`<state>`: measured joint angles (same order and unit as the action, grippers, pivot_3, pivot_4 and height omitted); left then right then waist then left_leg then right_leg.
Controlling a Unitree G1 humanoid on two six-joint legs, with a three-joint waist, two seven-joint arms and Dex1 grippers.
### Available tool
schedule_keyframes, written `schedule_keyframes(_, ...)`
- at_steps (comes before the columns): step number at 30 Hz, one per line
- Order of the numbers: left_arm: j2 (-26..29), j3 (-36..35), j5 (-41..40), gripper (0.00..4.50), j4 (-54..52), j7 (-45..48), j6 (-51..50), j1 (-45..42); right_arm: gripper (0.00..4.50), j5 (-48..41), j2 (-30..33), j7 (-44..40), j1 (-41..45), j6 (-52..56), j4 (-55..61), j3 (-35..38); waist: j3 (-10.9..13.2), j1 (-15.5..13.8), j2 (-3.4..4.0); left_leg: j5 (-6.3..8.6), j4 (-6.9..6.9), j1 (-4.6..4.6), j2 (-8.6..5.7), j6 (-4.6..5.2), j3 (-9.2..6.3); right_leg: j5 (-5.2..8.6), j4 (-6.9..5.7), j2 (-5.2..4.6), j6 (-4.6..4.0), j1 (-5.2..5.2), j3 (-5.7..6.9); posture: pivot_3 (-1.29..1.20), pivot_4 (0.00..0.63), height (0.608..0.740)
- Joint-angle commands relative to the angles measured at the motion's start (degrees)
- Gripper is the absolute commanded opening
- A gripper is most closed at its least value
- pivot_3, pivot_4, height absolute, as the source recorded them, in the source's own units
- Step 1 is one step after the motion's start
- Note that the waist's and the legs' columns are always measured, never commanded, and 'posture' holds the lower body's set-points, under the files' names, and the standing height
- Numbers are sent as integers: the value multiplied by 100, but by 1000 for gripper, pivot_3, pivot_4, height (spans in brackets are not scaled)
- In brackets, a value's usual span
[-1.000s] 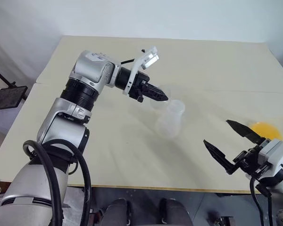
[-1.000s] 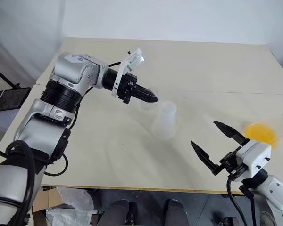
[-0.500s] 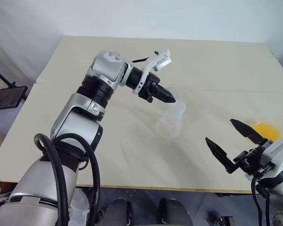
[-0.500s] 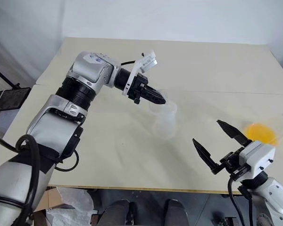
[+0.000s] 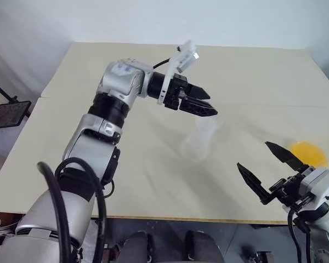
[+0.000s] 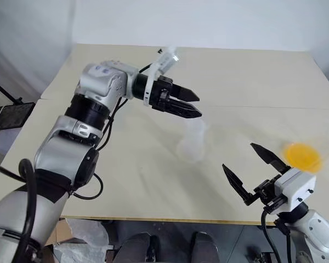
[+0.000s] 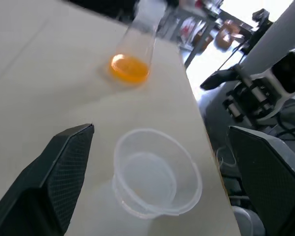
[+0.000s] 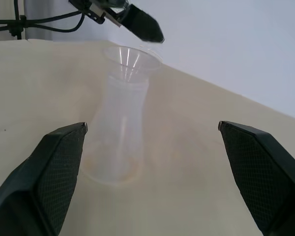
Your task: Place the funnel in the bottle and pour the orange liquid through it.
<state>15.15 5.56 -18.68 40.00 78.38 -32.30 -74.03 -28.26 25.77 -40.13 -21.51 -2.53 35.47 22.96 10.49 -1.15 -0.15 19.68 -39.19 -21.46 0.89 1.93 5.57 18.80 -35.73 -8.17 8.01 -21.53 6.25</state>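
The left pincer hangs just above the funnel, its two black fingers spread wide and gripping nothing. The funnel sits in the mouth of the bottle, which stands upright near the middle of the table.

The first risk lies right there. The open fingers are close over the funnel's rim, and a low or sideways pull away could catch that rim and lift the funnel out, or tip the bottle, which looks light and empty.

The funnel is a clear cone, hard to tell from the bottle beneath it. From the left wrist view its wide round rim shows plainly, with the narrow throat going down into the neck. It seems to sit level, though how deep the spout reaches I cannot tell.

Further right, the orange liquid rests in the bottom of a clear flask near the table's right edge, well apart from the bottle. The right pincer waits near it, fingers wide open and empty. A careless grasp could push the flask off that edge. In pouring, a fast tilt could overshoot the small funnel and spill on the table.
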Motion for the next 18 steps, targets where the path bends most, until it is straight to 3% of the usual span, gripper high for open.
schedule_keyframes(1, 403, -420, -182, 4477, -465, 307, 995, 753, 4500, 54, 13, 166, -163, -78, 10, 326, 0, 13, 0, 0, -2, 0, -4, 0, 1, 1, -2, 2, -1, -1, 0, 0, 150, 740)
schedule_keyframes(6, 836, -842, -132, 4477, -703, 170, 2241, 2021, 4500, 125, -101, 507, -366, -129, 3, 765, 1, 1, -1, 0, -4, 2, -5, 0, 0, 1, -7, 2, -2, -1, -1, 0, 150, 740)
schedule_keyframes(14, 1054, -1073, -368, 4477, -2114, -133, 2697, 3839, 4500, -621, -941, 993, -1098, -507, -238, 2140, -1, -53, 1, 2, -5, -2, -18, 9, -19, 1, -14, -21, -2, 7, 2, 0, 150, 740)
schedule_keyframes(18, 983, -1030, -446, 4477, -2632, -401, 2642, 4274, 4500, -711, -1401, 1021, -1571, -794, -589, 2475, -2, -21, 0, 2, -3, 2, -15, 11, -13, 1, -13, -20, -2, 9, 0, 0, 150, 740)
